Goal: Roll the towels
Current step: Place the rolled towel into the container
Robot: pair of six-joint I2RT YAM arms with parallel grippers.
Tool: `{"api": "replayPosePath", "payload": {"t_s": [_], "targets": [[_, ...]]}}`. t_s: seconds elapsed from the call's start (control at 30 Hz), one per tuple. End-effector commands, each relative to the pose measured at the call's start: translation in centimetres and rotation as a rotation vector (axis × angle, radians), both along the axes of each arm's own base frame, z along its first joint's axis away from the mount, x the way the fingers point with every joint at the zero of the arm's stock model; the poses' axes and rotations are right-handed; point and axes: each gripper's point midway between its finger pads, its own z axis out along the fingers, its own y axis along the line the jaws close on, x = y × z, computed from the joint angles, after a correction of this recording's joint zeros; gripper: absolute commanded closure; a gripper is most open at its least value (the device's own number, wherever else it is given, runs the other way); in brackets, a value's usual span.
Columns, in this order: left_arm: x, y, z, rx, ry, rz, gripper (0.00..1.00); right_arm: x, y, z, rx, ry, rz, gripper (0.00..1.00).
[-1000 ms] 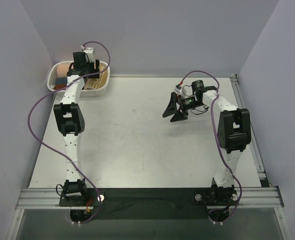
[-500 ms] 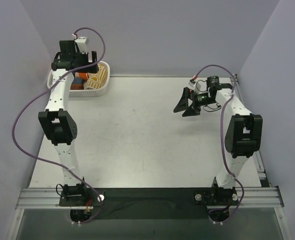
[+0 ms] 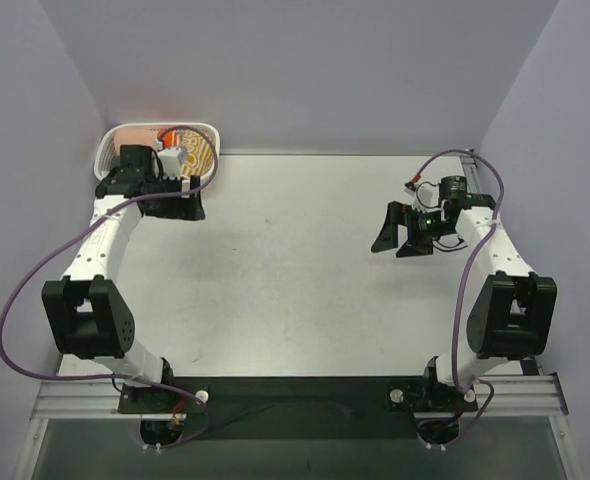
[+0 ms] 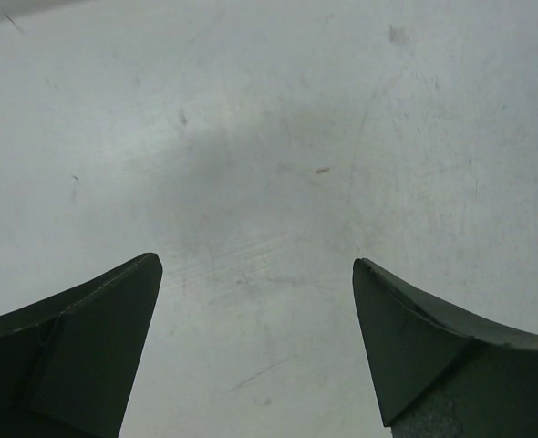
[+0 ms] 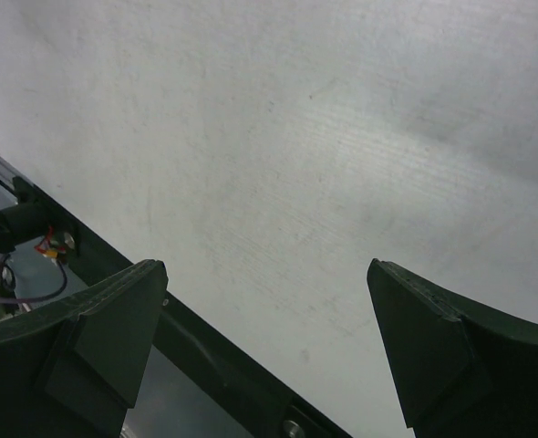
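Striped towel point(image 3: 199, 152) sits in the white basket point(image 3: 160, 127) at the far left corner of the tabletop point(image 3: 275, 270), next to a peach-orange roll point(image 3: 130, 137). From overhead it looks rolled up, its stripes curving round. What changed: a second ago my left hand point(image 3: 178, 209) was down inside that basket, then it rose above it, and now it has pulled back. It hangs over bare tabletop just in front of the basket, fingers wide apart with nothing between them. My right hand point(image 3: 398, 244) has drifted further toward its own side, well apart from the basket, jaws spread the whole time and empty. My read is that the drop-off is done, the roll is released and both arms are backing away. No flat towel lies on the tabletop, so I judge the task at or near its end. On views, only the overhead camera shows the towel and basket at all. The left wrist view shows just scuffed tabletop between its fingers point(image 4: 87, 328), which confirms an empty hand. The right wrist view adds the dark rail point(image 5: 214, 356) at the near edge and some wiring point(image 5: 46, 245) beyond it, seen in neither other close view. Neither wrist camera sees the roll, so I can't check how tight it is.
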Motion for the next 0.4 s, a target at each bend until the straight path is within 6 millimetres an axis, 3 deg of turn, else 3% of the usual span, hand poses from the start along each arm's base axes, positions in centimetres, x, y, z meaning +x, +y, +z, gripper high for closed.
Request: {"api": "replayPosePath", "payload": {"t_s": [0.0,0.03,0.23,0.37], "targets": [[-2.4,-1.8,0.7,0.038,-0.083,-0.084,0.03,-3.0,-1.0,-1.7,-0.101,0.031,0.024,0.00],[-4.0,-1.9,-0.6,0.065,-0.069,-0.099,0.03,-3.6,-1.1,-2.0,-0.115,0.028,0.033,0.00],[-7.0,-4.0,-1.9,0.141,-0.118,-0.161,0.03,-6.9,-0.6,-4.7,-0.196,0.027,0.110,0.00],[-8.2,-5.1,-2.3,0.091,-0.112,-0.185,0.03,-6.8,-0.8,-4.2,-0.225,-0.010,0.113,0.00]]}}
